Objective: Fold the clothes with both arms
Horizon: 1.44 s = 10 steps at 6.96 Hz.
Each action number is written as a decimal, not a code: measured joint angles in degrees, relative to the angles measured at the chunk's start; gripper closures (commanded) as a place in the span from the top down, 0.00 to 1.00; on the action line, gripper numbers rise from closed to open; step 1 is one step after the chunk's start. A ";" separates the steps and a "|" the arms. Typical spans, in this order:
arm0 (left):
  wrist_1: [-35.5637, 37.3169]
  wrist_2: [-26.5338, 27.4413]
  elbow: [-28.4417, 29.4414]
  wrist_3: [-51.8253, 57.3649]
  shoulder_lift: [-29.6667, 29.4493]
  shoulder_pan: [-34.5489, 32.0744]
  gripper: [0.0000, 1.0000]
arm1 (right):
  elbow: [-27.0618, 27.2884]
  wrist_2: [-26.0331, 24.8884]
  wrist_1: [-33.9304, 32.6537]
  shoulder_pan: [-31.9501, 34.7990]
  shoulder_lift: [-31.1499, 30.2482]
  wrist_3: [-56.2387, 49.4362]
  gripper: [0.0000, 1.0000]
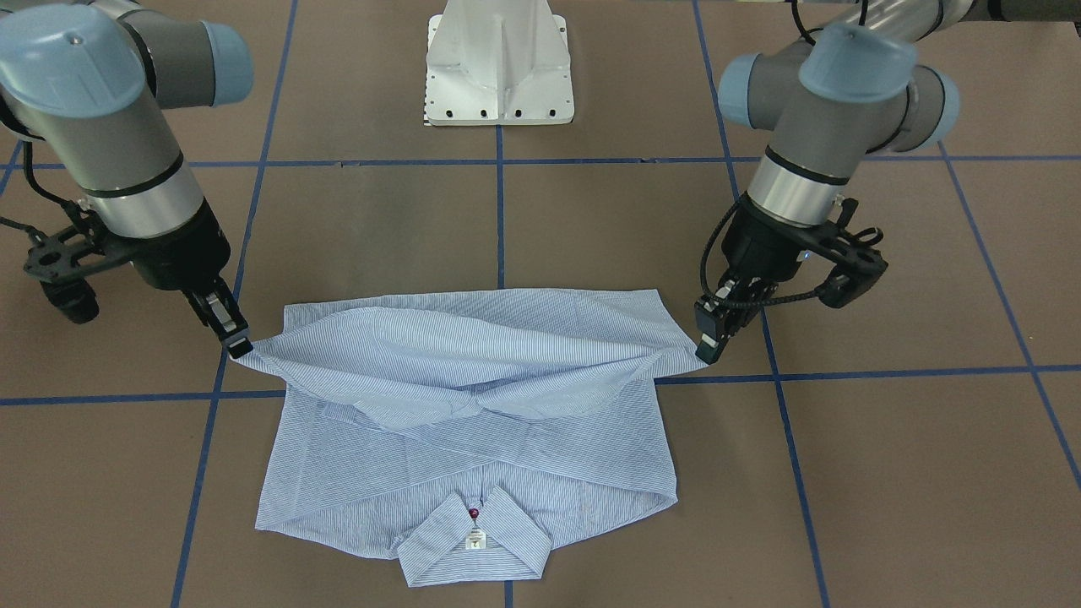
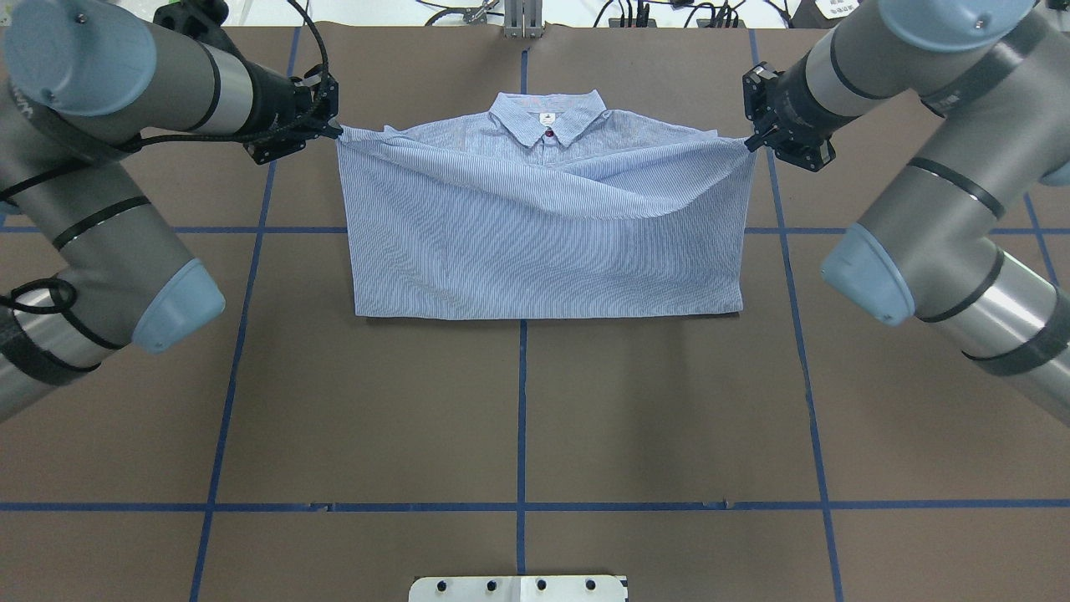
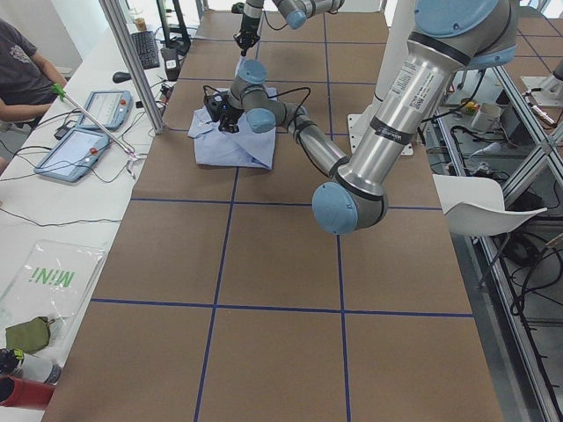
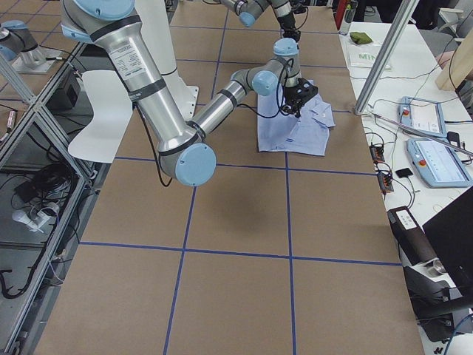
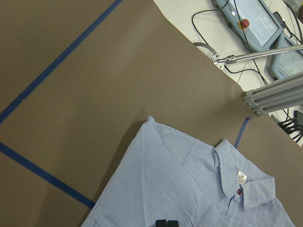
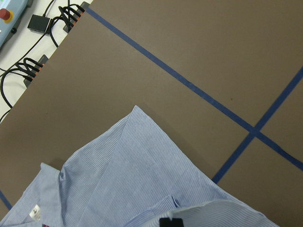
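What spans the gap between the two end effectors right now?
The shirt, its lifted edge held by the left end effector and right end effector, sagging in the middle; overhead view shows it.

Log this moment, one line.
left gripper: shut on shirt corner | right gripper: shut on shirt corner | held edge: short of collar

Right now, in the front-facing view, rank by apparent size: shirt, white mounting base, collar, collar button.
1. shirt, largest by far.
2. white mounting base, cropped at the top edge, still larger than the collar.
3. collar.
4. red collar button, tiny.
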 measured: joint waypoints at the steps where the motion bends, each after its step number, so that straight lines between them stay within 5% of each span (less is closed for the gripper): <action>1: -2.58 0.08 5.94 1.94 -2.49 -0.57 0.00 | -5.62 -0.29 3.32 0.15 1.51 -1.37 0.00; 6: -17.40 1.76 31.36 6.13 -12.76 -0.74 0.00 | -24.71 -0.54 10.62 0.27 8.65 -5.74 0.00; 7: -19.10 1.93 33.52 7.09 -13.13 -0.63 0.20 | -26.03 -0.56 11.00 0.20 9.20 -6.05 0.00; 8: -19.88 2.33 34.60 7.77 -13.33 -0.44 0.29 | -26.90 -0.59 11.20 0.16 9.53 -6.35 0.00; 9: -20.16 2.78 35.15 8.26 -13.55 -0.22 0.65 | -27.97 -0.69 12.01 0.15 9.62 -6.83 0.00; 10: -20.25 2.98 35.33 8.65 -13.78 -0.09 0.74 | -29.16 -0.83 13.59 0.16 9.62 -7.18 0.00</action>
